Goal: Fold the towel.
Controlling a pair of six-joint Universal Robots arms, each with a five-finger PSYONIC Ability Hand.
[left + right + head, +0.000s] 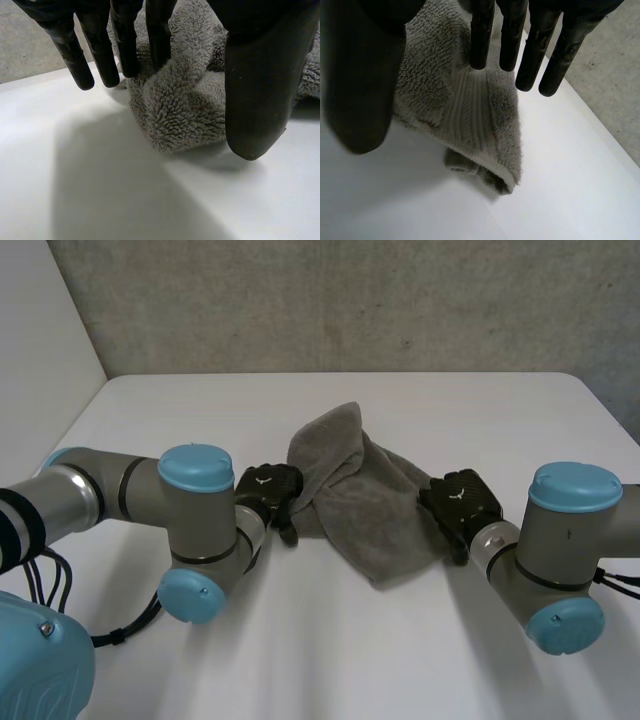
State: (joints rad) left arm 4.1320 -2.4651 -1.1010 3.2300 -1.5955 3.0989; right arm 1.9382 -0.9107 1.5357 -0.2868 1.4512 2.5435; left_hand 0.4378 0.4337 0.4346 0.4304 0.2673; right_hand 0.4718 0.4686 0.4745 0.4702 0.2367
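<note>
nearest me, two grey arms with light-blue caps reach inward over the white table (340, 650). the left hand (268, 490) sits at the left edge of the grey towel (350, 490), and the right hand (458, 502) at its right edge, both low over the tabletop. in the left wrist view i see the fingers (80, 60) hanging straight and slightly spread, the thumb standing apart, with a bulging fold of towel on the table between thumb and fingers. in the right wrist view the fingers (507, 40) are straight and side by side, the thumb held wide, above a doubled-over corner showing its ribbed band. the towel lies rumpled mid-table, one end bunched toward the far side. beyond it rises a grey wall (350, 300).
</note>
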